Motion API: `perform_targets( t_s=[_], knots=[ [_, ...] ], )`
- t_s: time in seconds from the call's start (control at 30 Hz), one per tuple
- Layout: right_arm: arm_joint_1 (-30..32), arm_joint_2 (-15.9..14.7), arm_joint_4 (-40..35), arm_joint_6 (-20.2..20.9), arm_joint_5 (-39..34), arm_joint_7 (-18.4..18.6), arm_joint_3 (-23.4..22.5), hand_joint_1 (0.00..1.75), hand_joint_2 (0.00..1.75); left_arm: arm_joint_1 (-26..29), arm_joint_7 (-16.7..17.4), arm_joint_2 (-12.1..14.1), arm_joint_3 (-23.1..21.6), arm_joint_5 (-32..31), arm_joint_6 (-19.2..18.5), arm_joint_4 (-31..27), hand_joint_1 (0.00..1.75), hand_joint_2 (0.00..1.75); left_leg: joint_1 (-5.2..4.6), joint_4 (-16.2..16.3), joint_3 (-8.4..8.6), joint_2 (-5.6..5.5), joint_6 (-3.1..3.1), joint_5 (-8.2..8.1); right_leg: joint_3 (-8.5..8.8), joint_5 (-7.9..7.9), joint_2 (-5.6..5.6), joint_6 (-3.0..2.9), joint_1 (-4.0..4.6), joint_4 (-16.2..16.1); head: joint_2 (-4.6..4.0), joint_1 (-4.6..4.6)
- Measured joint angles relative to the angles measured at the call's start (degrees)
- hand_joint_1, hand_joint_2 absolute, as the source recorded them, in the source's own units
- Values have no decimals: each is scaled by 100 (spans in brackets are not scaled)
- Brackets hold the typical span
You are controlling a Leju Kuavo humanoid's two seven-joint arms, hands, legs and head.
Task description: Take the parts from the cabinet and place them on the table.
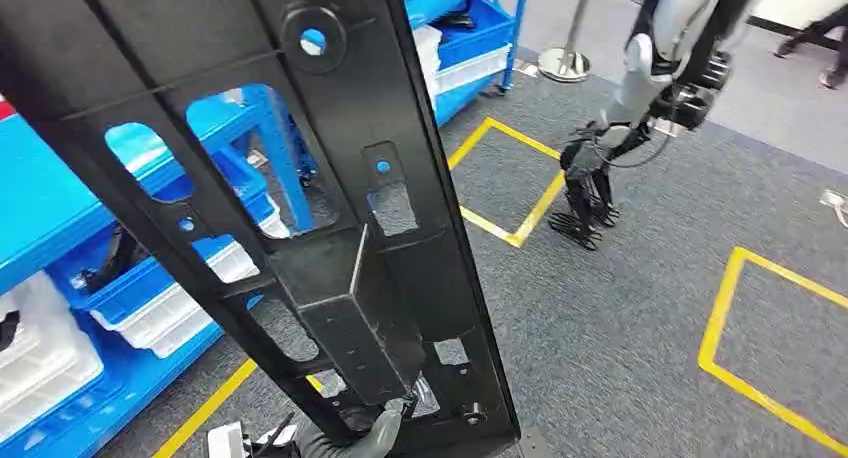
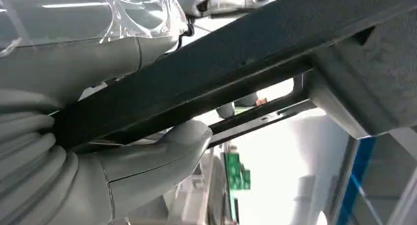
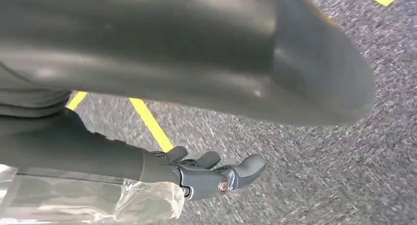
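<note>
The left hand's grey fingers are closing tightly around a rail of the long black plastic frame panel with cut-out windows and round holes, the thick thumb pressing from one side and the taped upper part of the hand bearing on the other. In the head view that panel is rising steeply up and away from the fingers, slanting across the frame, its lower end sitting at the fingertips near the bottom edge. The right hand is hanging free above the grey speckled carpet, its dark fingers lying loosely apart and holding nothing. Beyond the gripped panel, on the far side from the left fingers, the blue metal shelving cabinet is standing with blue bins and white trays on its shelves. Yellow tape lines are marking squares on the carpet. Well apart from both hands, another silver humanoid robot is standing, its dark hand dangling toward the floor.
</note>
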Motion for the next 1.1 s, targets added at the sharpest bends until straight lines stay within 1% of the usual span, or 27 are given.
perform_targets(
  t_s=[0.03,0.07,0.1,0.13,0.17,0.2,0.23,0.33,0.37,0.4,0.43,0.5,0.53,0.57,0.63,0.67,0.7,0.73,0.77,0.83,0.87,0.9,0.93,1.0,1.03,1.07,1.1],
  knots=[
    [6,-2,0,0,-2,7,0,0,0,1,0,0,-2,0,0,0,175,175,-2,0,0,77,-1,-1,-64,2,-1,11,-1,154,0,0],
    [13,-4,0,-2,-4,13,0,0,0,0,0,0,-2,0,0,0,175,175,0,1,0,152,-4,-7,24,131,-5,17,-1,-2,0,0],
    [15,-15,0,-2,-7,13,0,0,0,-1,0,0,-2,2,2,0,175,175,2,1,4,216,-5,-10,262,356,-40,15,-1,-430,0,0],
    [11,-20,0,-2,-9,13,0,0,0,-3,0,0,-2,0,0,0,175,175,6,2,17,270,-19,-21,597,612,-139,15,-1,-1043,0,0],
    [4,-26,0,-2,-9,13,0,0,0,-8,-2,0,0,0,0,0,175,175,2,5,35,325,-41,-36,921,809,-345,6,0,-1617,0,0],
    [-13,-24,0,-2,-7,13,0,0,0,-8,-2,0,0,0,2,0,175,175,-56,16,32,358,-73,-58,1021,752,-533,-14,69,-1841,0,7],
    [-17,-26,0,-2,-9,11,-2,0,0,-20,-2,0,0,0,4,0,175,175,-63,24,32,405,-90,-68,990,792,-423,-90,55,-1841,0,-11],
    [2,-26,0,-2,-9,11,-2,0,0,-21,-2,0,0,0,5,0,175,175,-54,29,49,547,-153,-91,958,801,-263,-168,71,-1843,0,-15],
    [8,-24,0,-2,-11,9,-2,0,0,-29,-2,-2,2,0,7,0,175,175,-10,96,13,381,-202,-159,965,825,-213,-205,28,-1851,0,-15],
    [0,-30,0,-2,-15,4,-2,0,0,-29,-9,-4,2,0,7,0,175,175,-1,345,-76,105,-229,-341,960,833,-162,-227,18,-1850,0,-28],
    [-15,-31,0,-2,-15,0,-2,0,0,-21,-13,-2,2,0,7,0,175,175,13,813,-282,-13,-252,-596,951,845,-111,-253,18,-1850,0,-33],
    [-22,-26,0,-2,-15,-2,-2,0,0,-7,-13,0,0,0,7,2,175,175,16,1820,-753,-82,-268,-988,933,857,38,-274,24,-1847,0,-39],
    [-15,-26,0,-2,-17,-2,-2,0,0,-3,-13,0,0,4,7,2,175,175,15,2064,-881,-88,-266,-1008,931,860,114,-276,24,-1847,0,-39],
    [-8,-28,0,-2,-18,0,-2,0,0,-1,-15,2,0,15,7,4,175,175,16,1970,-852,-90,-258,-899,938,863,192,-275,24,-1846,0,-42],
    [-8,-28,0,-2,-20,4,-2,0,0,-8,-20,2,0,20,11,4,175,175,25,1064,-439,-147,-220,-392,957,869,361,-266,23,-1843,0,-41],
    [-10,-28,0,-2,-22,4,-2,0,0,-14,-22,2,0,20,15,4,175,175,33,443,-155,-327,-193,-112,967,874,440,-257,20,-1844,0,-42],
    [-15,-24,0,-2,-24,4,-2,0,0,-18,-24,2,0,20,15,4,175,175,49,137,-41,-604,-167,-63,949,886,482,-234,21,-1844,0,-42],
    [-25,-26,0,-2,-35,5,-2,0,0,-14,-31,0,0,20,15,4,175,175,53,69,-29,-569,-178,-55,913,890,571,-209,52,-1819,0,-37],
    [-22,-26,0,-2,-37,4,-2,0,0,-9,-33,0,0,20,15,4,175,175,39,78,-43,-534,-175,-55,887,910,610,-176,33,-1826,0,-35],
    [20,-31,0,-2,-52,7,-2,0,0,-26,-44,-2,-2,22,15,4,175,175,9,73,-17,-433,-130,-30,859,940,715,-109,14,-1849,0,-37],
    [29,-48,4,0,-59,13,-2,0,0,-36,-48,-13,-2,26,15,4,175,175,55,30,-16,-348,-71,15,835,898,592,-89,10,-1804,0,-37],
    [32,-44,4,-2,-68,15,0,0,0,-37,-50,-22,-4,33,15,4,175,175,48,29,-21,-289,-48,20,761,749,238,-65,61,-1624,0,-17],
    [19,-44,4,0,-68,13,0,0,0,-38,-59,-33,-4,35,15,4,175,175,43,29,-25,-217,-30,19,588,513,81,-43,53,-1254,0,9],
    [-5,-42,4,0,-68,13,2,0,0,-19,-59,-31,-7,35,15,7,175,175,27,31,-34,-40,-26,16,125,56,-5,-12,34,-216,0,11],
    [-2,-42,4,0,-68,13,2,0,0,-19,-59,-31,-7,35,17,11,175,175,27,31,-38,38,-24,14,-9,-9,-5,3,25,85,0,11],
    [5,-44,4,0,-68,13,2,0,0,-20,-59,-31,-9,37,18,11,175,175,28,31,-38,108,-27,11,-9,45,-6,14,18,97,0,11],
    [8,-44,4,0,-68,13,2,0,0,-20,-61,-31,-7,37,24,15,175,175,32,32,-36,180,-29,8,167,243,-24,20,5,-230,0,13]
  ],
)
